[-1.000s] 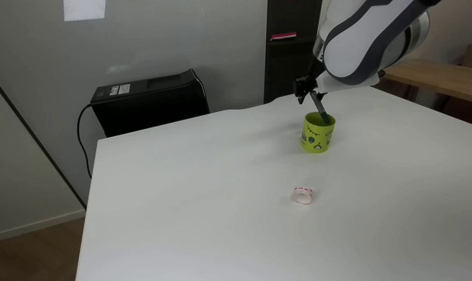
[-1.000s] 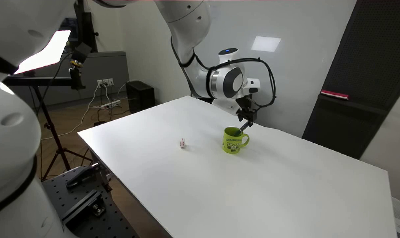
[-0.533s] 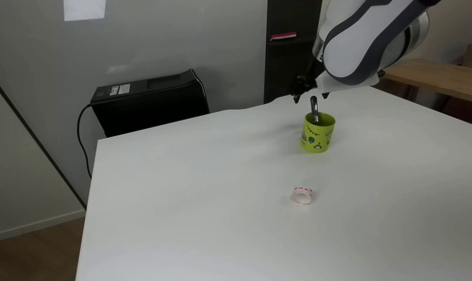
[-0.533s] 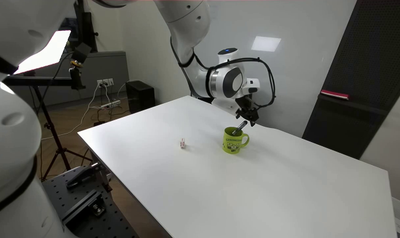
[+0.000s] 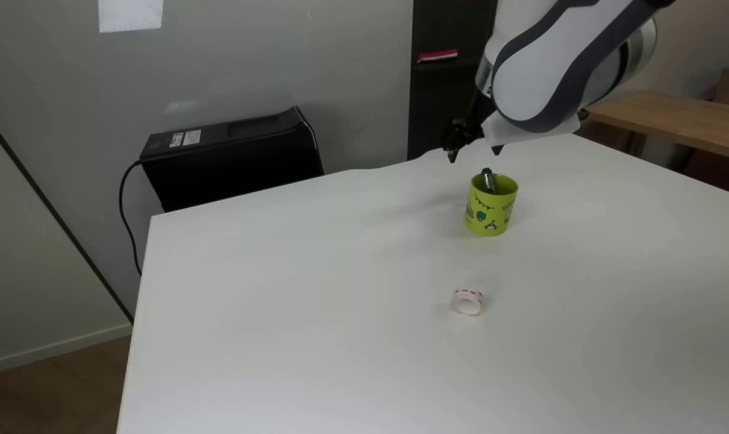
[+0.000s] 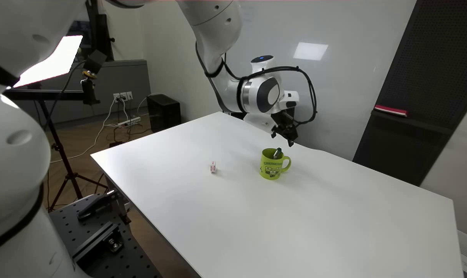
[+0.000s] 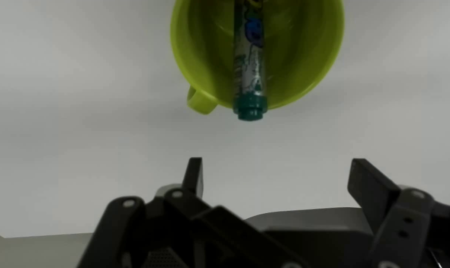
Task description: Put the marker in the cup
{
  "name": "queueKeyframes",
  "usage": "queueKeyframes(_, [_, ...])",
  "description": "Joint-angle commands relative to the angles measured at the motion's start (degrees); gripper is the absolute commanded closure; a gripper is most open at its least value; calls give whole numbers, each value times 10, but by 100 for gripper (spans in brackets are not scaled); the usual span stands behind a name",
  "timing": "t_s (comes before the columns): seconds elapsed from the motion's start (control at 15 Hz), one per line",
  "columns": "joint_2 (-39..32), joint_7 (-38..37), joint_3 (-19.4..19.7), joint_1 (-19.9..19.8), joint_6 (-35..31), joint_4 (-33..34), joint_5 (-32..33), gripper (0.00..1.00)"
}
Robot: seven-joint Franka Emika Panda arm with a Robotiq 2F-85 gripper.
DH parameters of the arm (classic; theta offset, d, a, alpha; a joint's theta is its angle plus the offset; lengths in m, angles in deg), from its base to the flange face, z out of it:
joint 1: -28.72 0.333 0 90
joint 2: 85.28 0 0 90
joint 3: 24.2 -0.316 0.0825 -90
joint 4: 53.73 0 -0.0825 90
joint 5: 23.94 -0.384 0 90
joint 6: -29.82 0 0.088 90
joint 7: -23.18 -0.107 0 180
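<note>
The lime-green cup (image 5: pixel 482 212) stands upright on the white table, also seen in an exterior view (image 6: pixel 270 170) with its handle and dark print. The marker (image 5: pixel 488 181) is inside the cup, tilted against the rim, with its dark green end sticking out. In the wrist view, the marker (image 7: pixel 249 67) has a printed silvery body and lies across the opening of the cup (image 7: pixel 303 56). My gripper (image 7: pixel 276 160) is open and empty, fingers wide apart. In both exterior views the gripper (image 5: pixel 474 154) (image 6: pixel 282 139) is above the cup, apart from cup and marker.
A small white tape roll with red marks (image 5: pixel 467 302) lies on the table (image 5: pixel 310 289), also in an exterior view (image 6: pixel 213 167). A black box-shaped device (image 5: pixel 232 154) stands behind the table edge by the glossy wall (image 5: pixel 250 60).
The fingers opened and let go of the marker. The marker dropped and settled lower in the cup. My gripper has moved slightly up and back from the cup. The cup has not moved.
</note>
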Motion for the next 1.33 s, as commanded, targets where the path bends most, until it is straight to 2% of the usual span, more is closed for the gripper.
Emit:
queueKeyframes(0.0, [41, 38, -54, -36, 82, -18, 3, 0])
queueKeyframes(0.33, [75, 72, -109, -69, 189, -23, 8, 0])
queueKeyframes(0.93, [134, 114, -168, -94, 296, -55, 1, 0])
queueKeyframes(1.13, [147, 142, -192, -108, 354, -64, -11, 0])
queueKeyframes(1.2, [123, 118, -182, -98, 325, -44, 5, 0])
queueKeyframes(1.27, [126, 124, -187, -101, 338, -48, 3, 0])
